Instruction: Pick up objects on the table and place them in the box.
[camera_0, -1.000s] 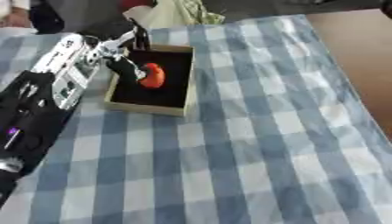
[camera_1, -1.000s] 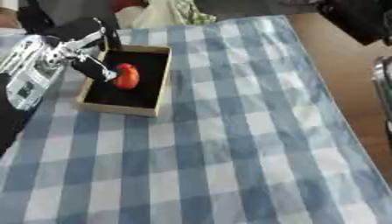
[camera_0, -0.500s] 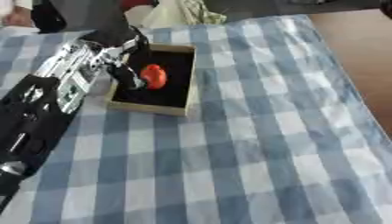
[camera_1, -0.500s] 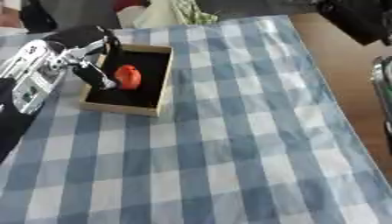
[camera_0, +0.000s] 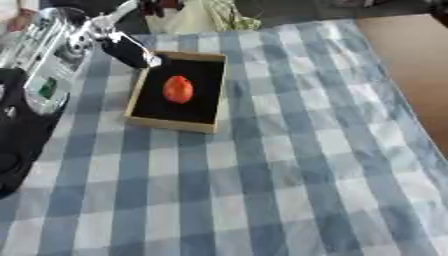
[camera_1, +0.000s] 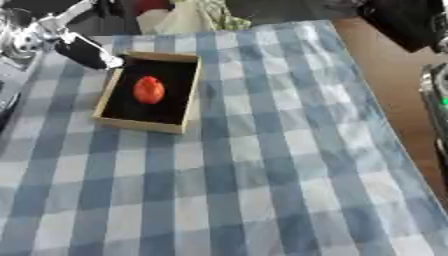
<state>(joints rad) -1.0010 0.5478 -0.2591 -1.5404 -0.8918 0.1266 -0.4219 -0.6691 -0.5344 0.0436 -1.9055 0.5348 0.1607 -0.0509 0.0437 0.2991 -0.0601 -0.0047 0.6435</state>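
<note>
Blue-and-white checked cloth covers the worktop (camera_0: 289, 165). Left hand (camera_0: 109, 37) hovers at far-left edge, fingers extended, holding nothing. Just right of its fingertips sits a shallow tan cardboard box (camera_0: 173, 125) with black lining; round orange-red fruit (camera_0: 178, 89) lies inside.

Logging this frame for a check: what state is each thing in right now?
Box: open-topped, flat on the table.
Orange-red object: lying inside the box, nothing touching it.
Left hand: open, at the box's far left corner.
Right hand: partly in view at the right edge.
</note>
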